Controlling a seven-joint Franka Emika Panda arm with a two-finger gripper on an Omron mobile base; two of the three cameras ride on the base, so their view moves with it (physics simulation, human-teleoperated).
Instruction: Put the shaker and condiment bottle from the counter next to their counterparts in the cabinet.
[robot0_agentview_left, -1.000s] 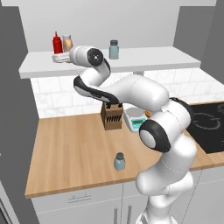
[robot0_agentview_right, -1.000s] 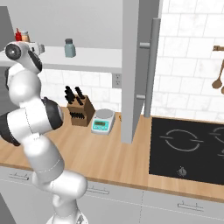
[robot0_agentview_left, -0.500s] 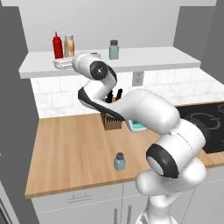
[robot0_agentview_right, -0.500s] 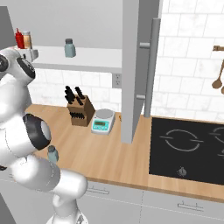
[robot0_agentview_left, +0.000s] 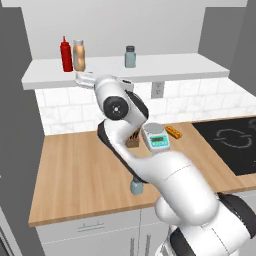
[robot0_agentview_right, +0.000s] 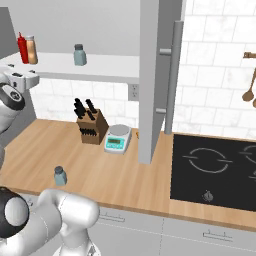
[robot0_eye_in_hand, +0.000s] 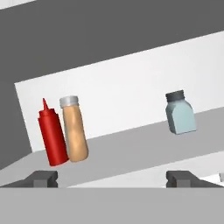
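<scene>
released and empty, my end effector (robot0_eye_in_hand: 111, 178) is hanging just in front of the cabinet (robot0_agentview_left: 165, 67) shelf edge, its tips standing wide apart with nothing between them. the condiment bottle (robot0_eye_in_hand: 74, 129) is already standing on the shelf, touching or almost touching the red squeeze bottle (robot0_eye_in_hand: 51, 134), so i am judging that half as done. the blue-grey shaker (robot0_agentview_right: 60, 175) is sitting on the worktop (robot0_agentview_left: 75, 170) near its front edge, well apart from the pale shaker (robot0_eye_in_hand: 180, 112) on the shelf. i am judging about half the task as remaining: fetching that shaker and setting it beside its twin.
</scene>
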